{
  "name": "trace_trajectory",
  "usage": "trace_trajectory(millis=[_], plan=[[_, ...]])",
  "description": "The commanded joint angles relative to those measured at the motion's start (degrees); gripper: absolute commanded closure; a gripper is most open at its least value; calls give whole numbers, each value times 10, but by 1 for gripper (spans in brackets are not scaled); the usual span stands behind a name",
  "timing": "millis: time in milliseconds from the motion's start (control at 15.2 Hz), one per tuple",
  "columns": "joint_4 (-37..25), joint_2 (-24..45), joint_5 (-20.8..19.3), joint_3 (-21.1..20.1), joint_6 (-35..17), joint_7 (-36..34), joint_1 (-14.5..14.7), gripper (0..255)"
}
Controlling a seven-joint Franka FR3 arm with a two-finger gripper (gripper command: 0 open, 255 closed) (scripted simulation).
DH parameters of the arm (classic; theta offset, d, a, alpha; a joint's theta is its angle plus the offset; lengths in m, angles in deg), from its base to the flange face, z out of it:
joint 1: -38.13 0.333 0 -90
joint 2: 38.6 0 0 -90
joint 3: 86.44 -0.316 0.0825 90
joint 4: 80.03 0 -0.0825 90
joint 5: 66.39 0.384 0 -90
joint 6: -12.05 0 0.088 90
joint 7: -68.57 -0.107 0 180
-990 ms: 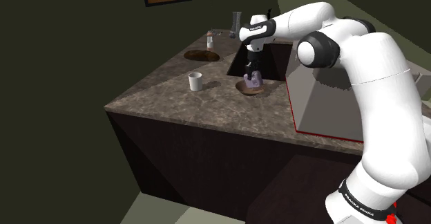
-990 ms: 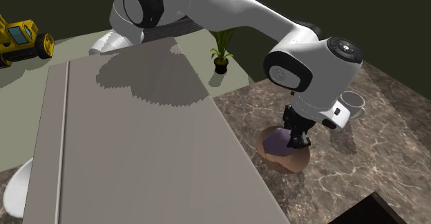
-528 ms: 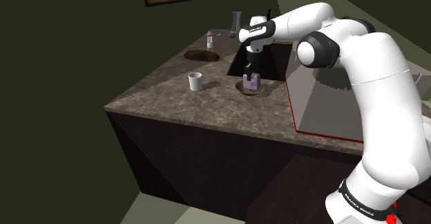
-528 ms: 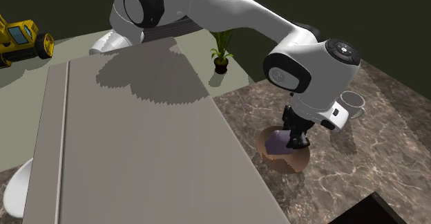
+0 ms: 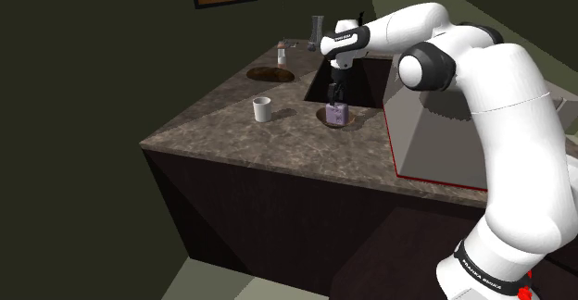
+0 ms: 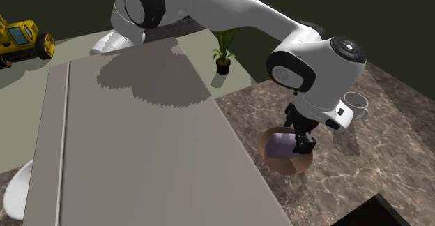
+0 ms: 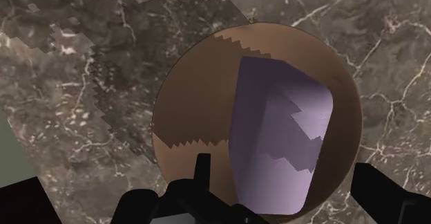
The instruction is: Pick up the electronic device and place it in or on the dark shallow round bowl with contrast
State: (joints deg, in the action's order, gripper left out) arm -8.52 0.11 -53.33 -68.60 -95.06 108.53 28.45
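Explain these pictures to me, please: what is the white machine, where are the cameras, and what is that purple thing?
The white machine is a robot arm on a grey stand. One picture looks over its shoulder, one comes from another side, and one comes from a camera on its hand. Its black end effector, which has two fingers, stands open above a purple device that lies in a brown round bowl on the stone counter. Nothing is held. A white cup stands nearby.
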Motion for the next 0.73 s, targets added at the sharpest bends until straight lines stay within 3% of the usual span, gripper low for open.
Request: trace_trajectory(millis=[0,132,660], plan=[[-20,-6,-2,1,25,-2,-2,0],[-51,-8,-4,2,58,-5,-5,0],[-51,-8,-4,2,58,-5,-5,0]])
